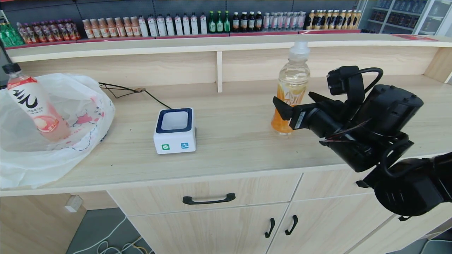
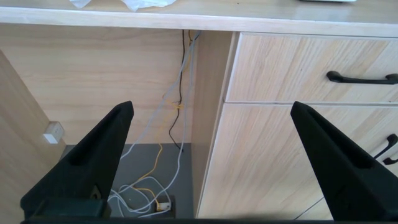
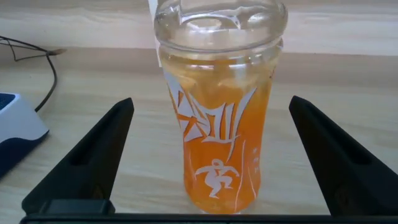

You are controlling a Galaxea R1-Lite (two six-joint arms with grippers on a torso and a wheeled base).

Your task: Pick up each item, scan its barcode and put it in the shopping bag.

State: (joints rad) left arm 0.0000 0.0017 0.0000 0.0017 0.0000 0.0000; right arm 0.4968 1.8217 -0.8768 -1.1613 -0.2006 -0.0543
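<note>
Counter of pale wood, with the white, blue-rimmed barcode scanner as reference point. To the scanner's right an orange drink bottle stands upright on the counter, its white cap on and its label facing the robot. The right gripper is level with the bottle's lower half, on the side farther from the scanner. Its claw is spread wide. In the right wrist view the bottle is centred in front of the gap of that gripper, with both black fingers apart from it and a corner of the scanner at the edge.

To the scanner's left lies a translucent white shopping bag with its mouth open. A pink drink bottle with a black cap leans tilted inside it. A thin black cable runs from behind the scanner toward the bag.

Below the scanner, the cabinet front carries a drawer with a black handle. The left gripper is about level with the countertop and faces this cabinet front, its claw likewise wide and holding nothing. Loose cables lie on the floor beyond it. Rows of bottled drinks line the shelf behind the counter.
</note>
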